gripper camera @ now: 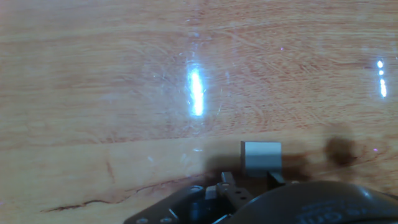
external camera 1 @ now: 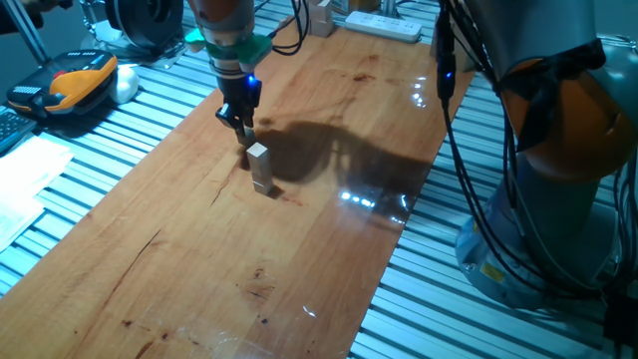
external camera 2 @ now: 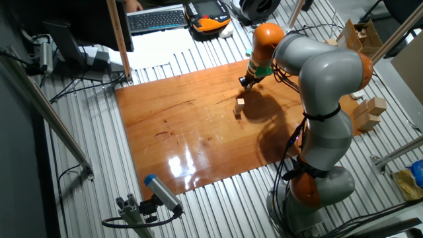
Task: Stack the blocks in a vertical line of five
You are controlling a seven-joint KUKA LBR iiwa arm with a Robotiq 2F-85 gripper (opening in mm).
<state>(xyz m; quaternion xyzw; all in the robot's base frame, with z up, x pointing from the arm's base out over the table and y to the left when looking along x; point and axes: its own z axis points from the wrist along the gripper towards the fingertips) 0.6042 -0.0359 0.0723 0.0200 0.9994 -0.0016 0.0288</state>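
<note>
Gripper [external camera 1: 242, 127] poised just behind and above the stack [external camera 1: 260, 168] of blocks standing mid-desk [external camera 1: 199, 259]; its jaws are partly open. Stack count is unclear, perhaps two or three. Stack stands upright, apparently squared to receive further blocks.
</note>
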